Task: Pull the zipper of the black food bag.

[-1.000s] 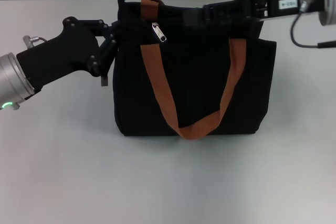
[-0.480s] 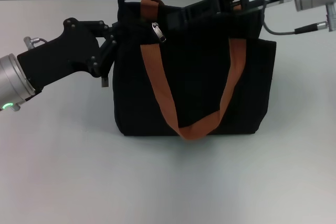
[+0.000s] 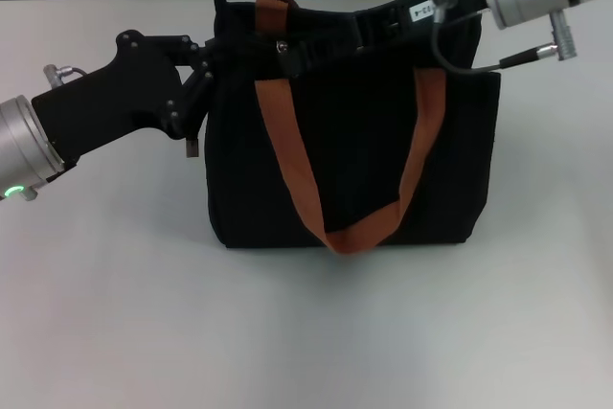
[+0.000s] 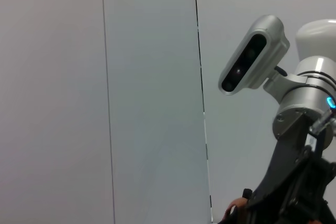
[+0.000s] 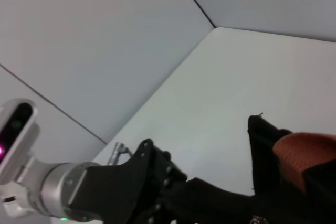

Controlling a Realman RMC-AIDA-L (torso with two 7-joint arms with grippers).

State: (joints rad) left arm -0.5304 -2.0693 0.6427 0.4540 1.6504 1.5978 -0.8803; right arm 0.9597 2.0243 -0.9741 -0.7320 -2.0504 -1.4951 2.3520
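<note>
The black food bag (image 3: 364, 141) stands upright mid-table, its rust-brown handles (image 3: 287, 160) hanging down the front. My right gripper (image 3: 292, 53) reaches in from the upper right along the bag's top and covers the zipper (image 3: 282, 45), of which only a small silver speck shows. My left gripper (image 3: 203, 74) sits against the bag's upper left corner. The right wrist view shows the bag's corner (image 5: 262, 145), a brown handle (image 5: 302, 150) and the left gripper (image 5: 173, 182) at the bag.
The pale table (image 3: 306, 332) runs around the bag, with a grey wall behind it. The left wrist view shows the wall and the right arm's wrist with its camera (image 4: 252, 56).
My right gripper has moved left along the bag's top and now covers the silver zipper pull, which showed plainly before. The left arm and the bag have not moved.
</note>
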